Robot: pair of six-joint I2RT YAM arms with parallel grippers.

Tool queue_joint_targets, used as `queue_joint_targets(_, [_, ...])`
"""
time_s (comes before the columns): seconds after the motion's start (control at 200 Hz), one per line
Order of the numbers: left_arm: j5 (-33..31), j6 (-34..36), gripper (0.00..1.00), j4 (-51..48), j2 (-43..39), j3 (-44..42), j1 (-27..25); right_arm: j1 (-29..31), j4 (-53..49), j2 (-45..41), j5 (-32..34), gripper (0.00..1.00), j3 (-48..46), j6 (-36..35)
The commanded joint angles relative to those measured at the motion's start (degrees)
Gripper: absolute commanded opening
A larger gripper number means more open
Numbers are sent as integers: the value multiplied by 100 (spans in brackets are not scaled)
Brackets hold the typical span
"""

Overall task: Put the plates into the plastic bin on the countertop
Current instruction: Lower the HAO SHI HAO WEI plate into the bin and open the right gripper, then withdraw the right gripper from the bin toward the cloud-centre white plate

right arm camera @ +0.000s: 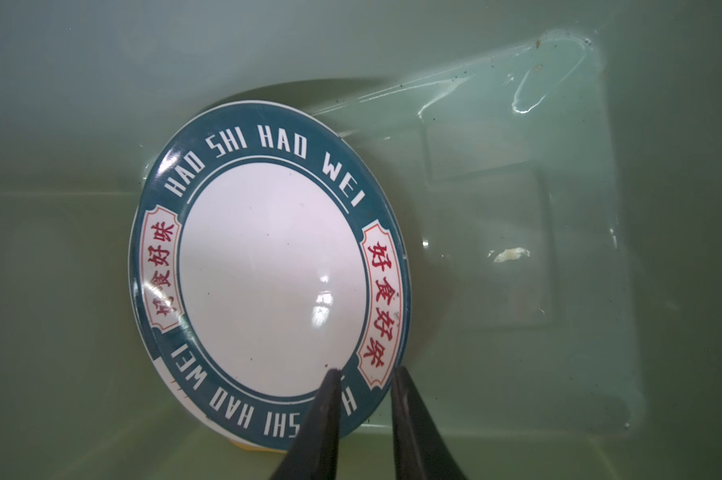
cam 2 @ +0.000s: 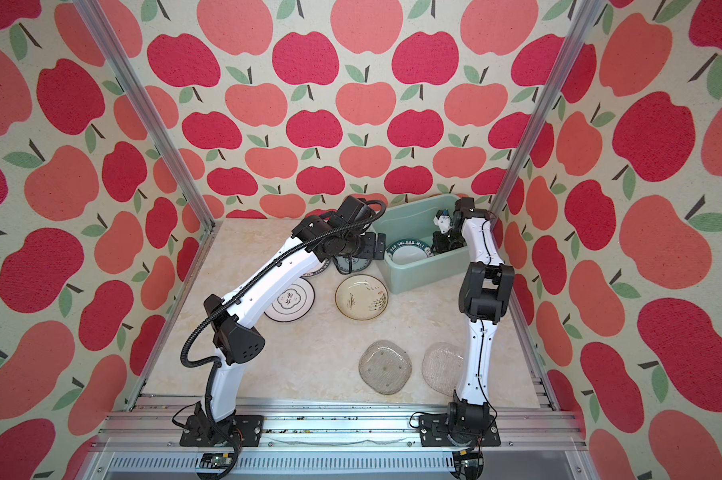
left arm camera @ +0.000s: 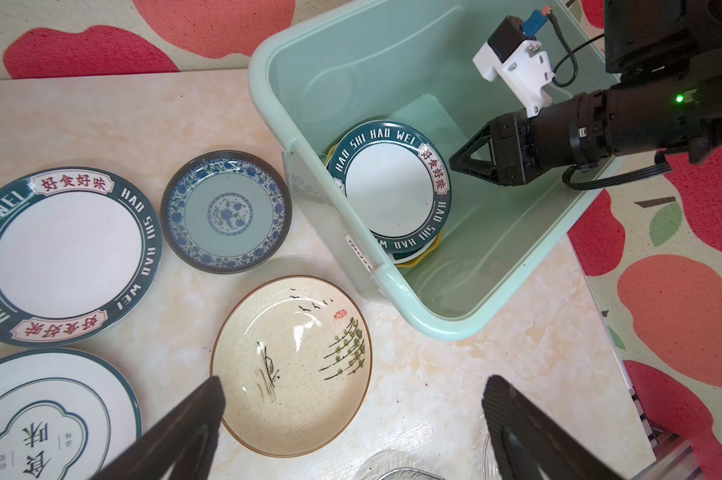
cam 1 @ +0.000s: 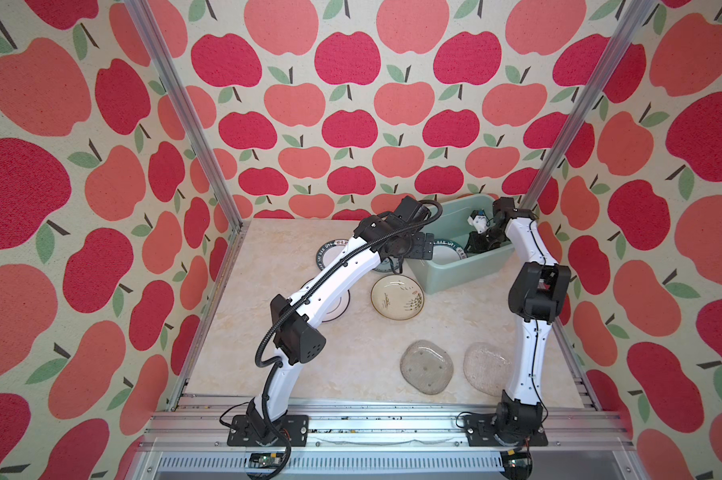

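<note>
The right pincer [right arm camera: 364, 372] is down inside the green plastic bin [left arm camera: 434, 328], at the edge of a white plate with a dark lettered rim [right arm camera: 268, 270]. Its two fingers stand a little apart and squeeze nothing. That plate lies tilted on top of other plates in the bin (a bit of a yellow plate [left arm camera: 417, 259] peeks out under it).

The left pincer [left arm camera: 353, 386] hangs wide open above the desk [left arm camera: 102, 116], holding nothing. On the desk beside the bin lie a second lettered plate [left arm camera: 64, 253], a blue plate [left arm camera: 225, 212], a cream plate [left arm camera: 293, 365] and a white banded plate [left arm camera: 39, 415]. One glass plate [cam 1: 428, 365] and another glass plate [cam 1: 486, 368] lie side by side near the front.
</note>
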Motion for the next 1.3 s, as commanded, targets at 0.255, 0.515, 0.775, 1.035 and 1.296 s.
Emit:
queue_joint_targets(0.255, [-775,-433,99,-189,-511,-522,50,-22,20,-448,472,36,-142,220])
queue_joint_targets(0.515, [-1318,-329,99,-331,-1547,-1267,272,28,263,-1697,451,61,-333,703])
queue_joint_targets(0.775, [-809,-878,99,-638,-3447,-3108,1324,115,1388,-3290,-814,63,-1449,2268])
queue_joint_targets(1.035, [975,-1733,99,-524,-5332,-5968,3877,1722,3222,-4853,-978,63,-3576,3644])
queue_joint_targets(1.296, [2068,-1176,99,544,-5493,-7522,5087,3720,3461,-4228,-904,64,-4204,4064])
